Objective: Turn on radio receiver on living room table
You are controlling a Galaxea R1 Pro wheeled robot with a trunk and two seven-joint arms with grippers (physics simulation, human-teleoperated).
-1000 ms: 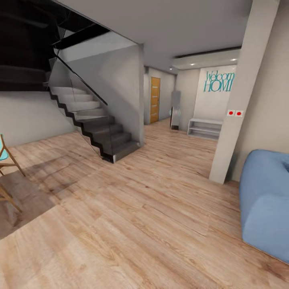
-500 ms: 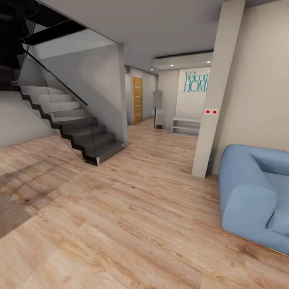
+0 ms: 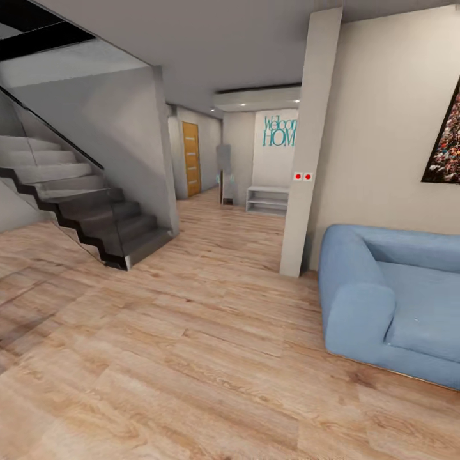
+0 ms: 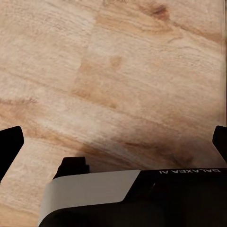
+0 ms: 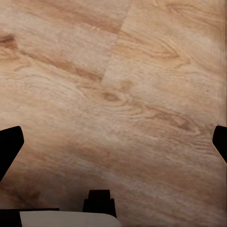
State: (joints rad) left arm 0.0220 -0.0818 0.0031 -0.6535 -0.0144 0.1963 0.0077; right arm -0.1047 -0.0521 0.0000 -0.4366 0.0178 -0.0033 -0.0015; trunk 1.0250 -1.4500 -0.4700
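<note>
Navigation is the step in hand: the robot is travelling over the wood floor (image 3: 191, 358), with the blue sofa (image 3: 390, 300) and crowd picture (image 3: 445, 144) marking the living room. Both the left gripper (image 4: 113, 137) and right gripper (image 5: 113, 137) are hanging wide and empty. Neither radio receiver nor table is appearing yet, so position and long axis cannot be told; the next move is calling for bringing the table into sight
</note>
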